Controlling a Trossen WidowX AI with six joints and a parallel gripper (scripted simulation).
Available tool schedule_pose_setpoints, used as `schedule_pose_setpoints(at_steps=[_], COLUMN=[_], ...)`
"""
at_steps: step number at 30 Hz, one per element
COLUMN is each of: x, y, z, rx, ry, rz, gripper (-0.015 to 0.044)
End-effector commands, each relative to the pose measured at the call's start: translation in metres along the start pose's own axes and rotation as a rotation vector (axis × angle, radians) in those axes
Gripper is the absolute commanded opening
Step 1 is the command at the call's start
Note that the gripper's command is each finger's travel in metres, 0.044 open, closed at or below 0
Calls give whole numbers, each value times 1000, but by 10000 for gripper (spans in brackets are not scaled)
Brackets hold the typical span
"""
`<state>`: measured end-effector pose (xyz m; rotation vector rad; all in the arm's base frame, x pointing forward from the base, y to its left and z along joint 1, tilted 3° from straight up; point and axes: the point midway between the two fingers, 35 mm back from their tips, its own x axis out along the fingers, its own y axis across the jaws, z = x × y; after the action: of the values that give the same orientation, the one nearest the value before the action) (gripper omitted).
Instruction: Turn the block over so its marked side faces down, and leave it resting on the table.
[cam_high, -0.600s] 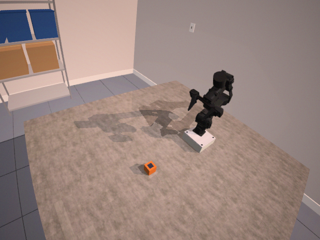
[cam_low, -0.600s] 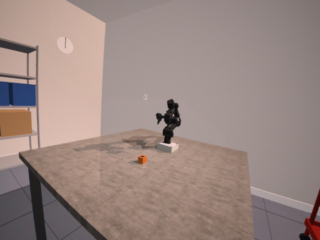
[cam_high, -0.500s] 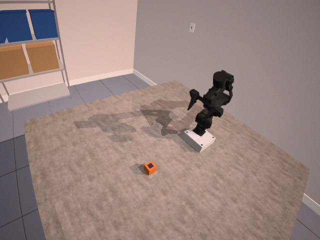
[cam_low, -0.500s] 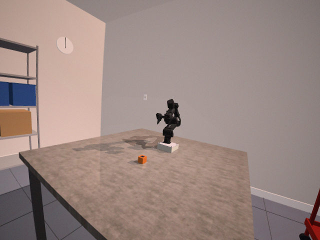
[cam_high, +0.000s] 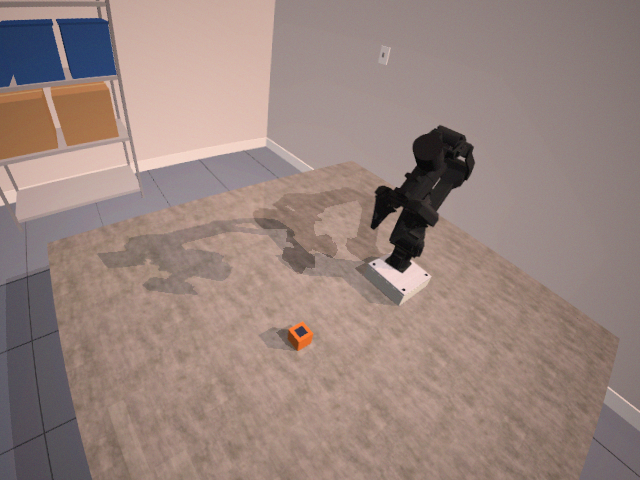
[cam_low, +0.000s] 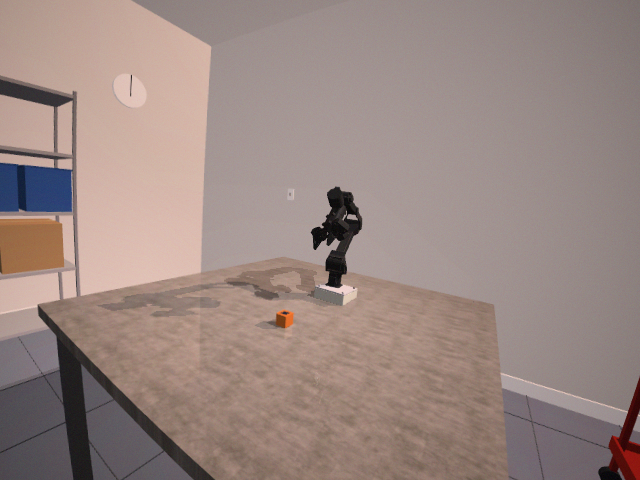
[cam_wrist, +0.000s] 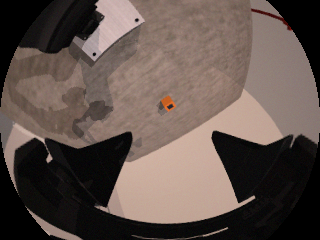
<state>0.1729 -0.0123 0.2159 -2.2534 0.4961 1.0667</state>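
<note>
An orange block (cam_high: 300, 336) rests on the surface (cam_high: 465, 392), dark mark facing up, well apart from the arm (cam_high: 423, 206). Its jaws are spread and empty, raised high, likely readying to reach down.

The block (cam_high: 300, 336) is orange, with a dark blue-grey square on its top face. The table (cam_high: 465, 387) is mottled grey-brown, like stone. The arm (cam_high: 423, 201) is black all over and stands on a white base (cam_high: 413, 289). On the far left, a pale grey shelf unit (cam_high: 125, 129) holds blue boxes (cam_high: 85, 46) above tan boxes (cam_high: 82, 113). The floor (cam_high: 20, 320) has slate-blue tiles.
</note>
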Motion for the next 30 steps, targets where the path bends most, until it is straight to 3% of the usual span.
schedule_pose_setpoints(at_steps=[1, 9, 30], x=[21, 68, 180], y=[-23, -49, -64], z=[-25, -57, -81], rx=[416, 1088, 2063], ry=[-80, -124, 56], rz=[75, 275, 671], gripper=[440, 440, 440])
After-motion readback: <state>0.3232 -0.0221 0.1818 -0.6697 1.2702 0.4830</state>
